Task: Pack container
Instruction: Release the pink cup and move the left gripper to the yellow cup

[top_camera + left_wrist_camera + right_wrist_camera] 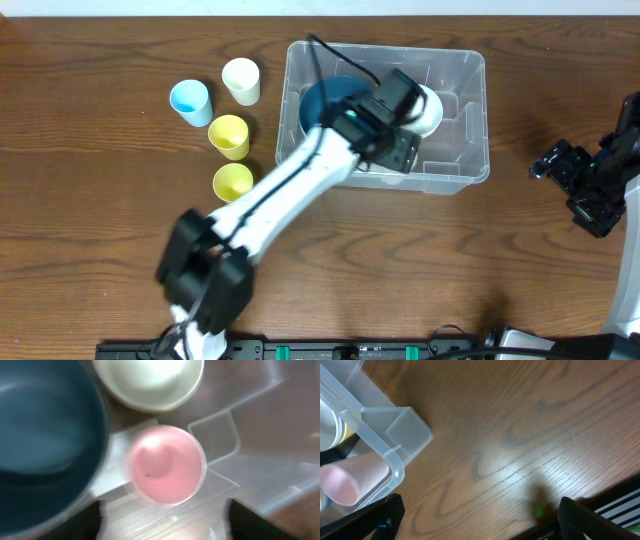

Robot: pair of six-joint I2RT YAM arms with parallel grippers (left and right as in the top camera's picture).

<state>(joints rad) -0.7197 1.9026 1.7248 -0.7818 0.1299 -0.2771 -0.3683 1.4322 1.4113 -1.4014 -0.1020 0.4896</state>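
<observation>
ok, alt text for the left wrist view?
A pink cup is inside the clear container, seen from above, between a dark blue bowl at left and a white bowl at top. The left gripper shows dark fingertips along the bottom edge, spread wide, gripping nothing.

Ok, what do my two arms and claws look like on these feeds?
The left arm has white links between bulky black joint housings, a small green light near the wrist, and a black cable looping off it. The right arm looks black and angular. The left claw and right claw have dark fingers.
</observation>
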